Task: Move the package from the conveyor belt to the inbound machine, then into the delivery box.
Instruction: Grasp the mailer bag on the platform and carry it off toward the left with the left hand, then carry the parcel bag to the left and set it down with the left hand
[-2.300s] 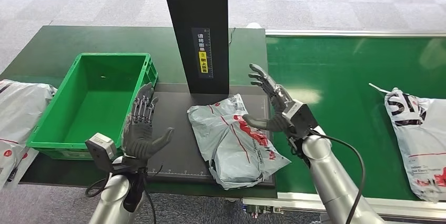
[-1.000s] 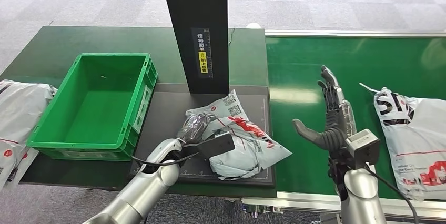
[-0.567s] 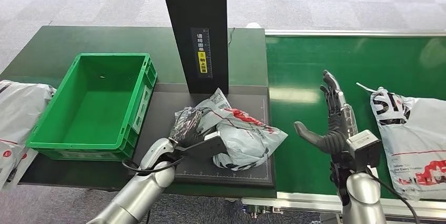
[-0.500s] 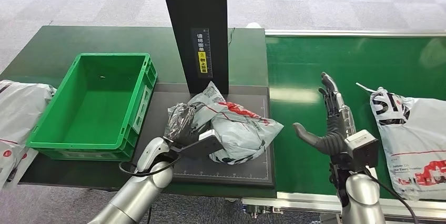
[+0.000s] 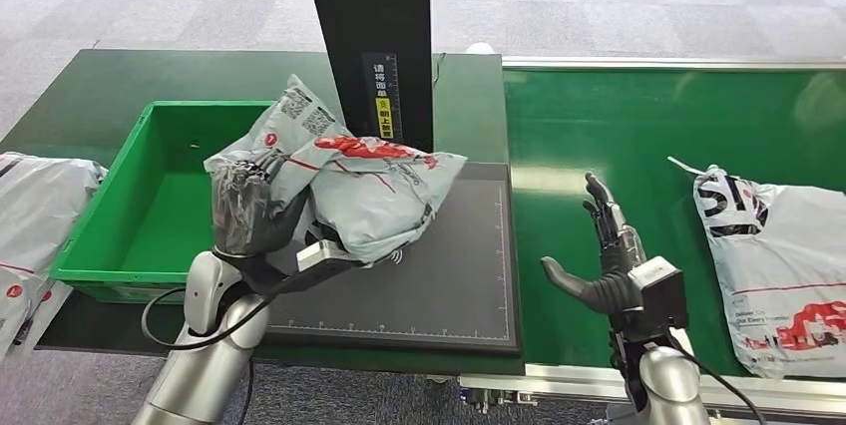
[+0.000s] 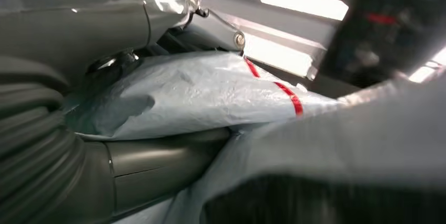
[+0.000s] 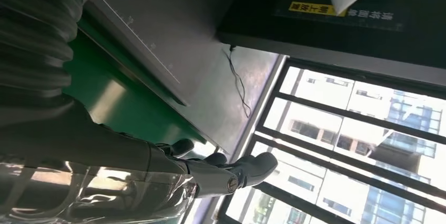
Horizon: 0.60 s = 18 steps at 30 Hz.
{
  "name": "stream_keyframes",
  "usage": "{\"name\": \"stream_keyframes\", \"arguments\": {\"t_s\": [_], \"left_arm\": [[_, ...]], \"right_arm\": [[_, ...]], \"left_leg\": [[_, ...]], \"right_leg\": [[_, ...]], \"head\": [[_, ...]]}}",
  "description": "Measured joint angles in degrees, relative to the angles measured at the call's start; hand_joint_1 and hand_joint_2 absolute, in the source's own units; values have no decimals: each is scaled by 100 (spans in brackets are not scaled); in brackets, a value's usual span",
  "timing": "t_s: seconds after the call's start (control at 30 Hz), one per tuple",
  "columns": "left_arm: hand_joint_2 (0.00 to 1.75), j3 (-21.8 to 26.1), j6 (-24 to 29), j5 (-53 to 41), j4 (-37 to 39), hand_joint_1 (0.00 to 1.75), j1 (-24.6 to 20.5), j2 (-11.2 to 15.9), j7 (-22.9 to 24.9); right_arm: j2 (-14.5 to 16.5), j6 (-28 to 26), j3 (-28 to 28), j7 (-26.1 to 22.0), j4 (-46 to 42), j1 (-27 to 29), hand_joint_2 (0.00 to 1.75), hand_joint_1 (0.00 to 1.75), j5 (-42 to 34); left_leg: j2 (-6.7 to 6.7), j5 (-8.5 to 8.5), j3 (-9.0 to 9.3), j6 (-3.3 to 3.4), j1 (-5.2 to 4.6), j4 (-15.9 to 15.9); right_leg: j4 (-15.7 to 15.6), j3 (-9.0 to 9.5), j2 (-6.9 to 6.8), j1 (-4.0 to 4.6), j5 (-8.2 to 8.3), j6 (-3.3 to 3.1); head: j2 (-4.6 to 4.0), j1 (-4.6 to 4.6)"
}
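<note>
A grey plastic mail package (image 5: 344,171) with red print hangs in the air above the left part of the black inbound machine plate (image 5: 449,275) and the right rim of the green delivery box (image 5: 170,196). My left hand (image 5: 249,215) grips it from below at its left end; in the left wrist view the package (image 6: 210,92) lies against the thumb. My right hand (image 5: 604,265) stands open and empty over the green conveyor belt (image 5: 638,126), fingers spread; the right wrist view shows its fingers (image 7: 231,169) apart.
The machine's black post (image 5: 374,46) rises just behind the package. A second package (image 5: 783,245) lies on the belt at the right. More grey packages (image 5: 30,215) lie left of the green box, whose inside is bare.
My left hand has lifted the package off the black plate and carried it up and left toward the green box. My right hand has sunk a little and stays open.
</note>
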Motion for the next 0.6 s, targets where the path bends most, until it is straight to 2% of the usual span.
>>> {"name": "stream_keyframes", "arguments": {"t_s": [0.13,0.27,0.37,0.47,0.6], "left_arm": [[175,895,1,-472,-8,175,-40,14,307],[175,1789,1,-651,63,175,-154,28,399],[175,2322,0,-794,234,175,-289,81,610],[175,2636,-2,-882,535,175,-376,211,966],[175,2690,-128,-966,1118,175,-464,423,1467]], "right_arm": [[-2,15,164,55,160,60,175,0,56],[-2,18,300,61,261,79,175,0,81],[-2,22,373,89,302,60,175,0,103],[-3,24,410,107,309,47,175,0,107],[-8,25,415,132,308,38,175,0,118]], "left_leg": [[8,1,2,-1,2,0],[9,1,1,-2,3,0],[9,1,0,-2,2,0],[11,1,0,-2,2,0],[8,1,0,-2,2,0]], "right_leg": [[2,-2,5,1,1,-1],[3,-4,5,4,1,-1],[2,-4,5,8,1,-1],[0,-5,7,9,0,-1],[-1,-5,4,8,0,0]], "head": [[0,-1],[0,-2],[0,-1],[0,-1],[0,-1]]}}
